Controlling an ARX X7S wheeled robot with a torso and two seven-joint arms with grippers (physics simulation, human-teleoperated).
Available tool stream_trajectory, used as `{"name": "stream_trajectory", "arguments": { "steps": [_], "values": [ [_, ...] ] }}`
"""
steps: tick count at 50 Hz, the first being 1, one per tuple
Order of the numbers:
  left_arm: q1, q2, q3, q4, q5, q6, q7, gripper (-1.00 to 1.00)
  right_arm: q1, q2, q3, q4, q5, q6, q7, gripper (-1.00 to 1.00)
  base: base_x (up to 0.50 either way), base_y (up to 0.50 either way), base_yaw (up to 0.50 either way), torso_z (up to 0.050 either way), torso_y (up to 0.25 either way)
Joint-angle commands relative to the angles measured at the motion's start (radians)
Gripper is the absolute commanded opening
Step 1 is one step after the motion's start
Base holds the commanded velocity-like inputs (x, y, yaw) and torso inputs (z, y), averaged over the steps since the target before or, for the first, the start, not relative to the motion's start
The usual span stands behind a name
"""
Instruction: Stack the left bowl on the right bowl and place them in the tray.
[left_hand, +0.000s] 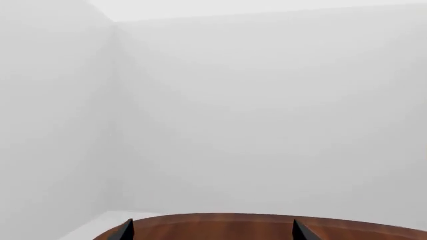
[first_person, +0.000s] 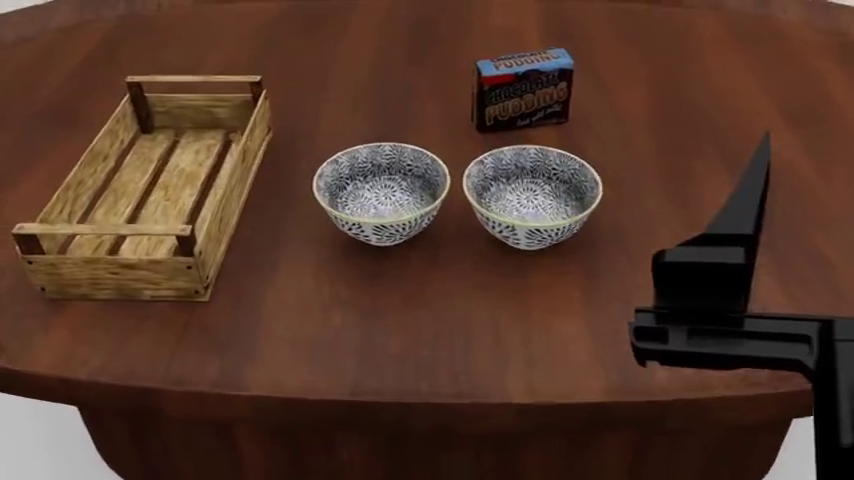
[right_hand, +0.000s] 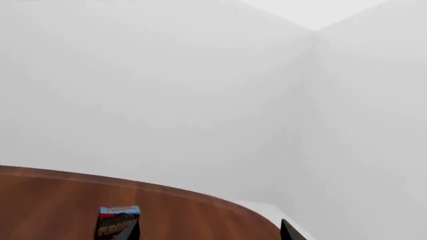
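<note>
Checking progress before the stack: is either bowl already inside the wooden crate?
No: the head view shows the left bowl and right bowl standing on the table, beside the wooden crate.

A round dark wooden table (first_person: 400, 330) stands before plain white walls (left_hand: 267, 110).

Two patterned bowls upright, left bowl (first_person: 380, 192) beside right bowl (first_person: 531, 195), empty wooden tray (first_person: 80, 262) left

Even, shadowless simulator light, sharp throughout; soft sheen on the table (first_person: 400, 330), walls near-white.
</note>
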Motion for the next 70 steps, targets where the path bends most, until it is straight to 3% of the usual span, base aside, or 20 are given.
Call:
{"name": "stream_trajectory", "arguments": {
  "steps": [1, 70],
  "values": [
    [-0.037, -0.021, 0.046, -0.010, -0.017, 0.023, -0.027, 1.00, -0.009, 0.037, 0.013, -0.003, 0.048, -0.027, 0.030, 1.00, 0.41, 0.25, 0.00, 0.000, 0.000],
    [-0.081, -0.063, 0.129, -0.018, -0.002, 0.078, -0.030, 1.00, -0.069, 0.083, -0.021, -0.002, 0.018, -0.109, 0.024, 1.00, 0.35, 0.25, 0.00, 0.000, 0.001]
  ]
}}
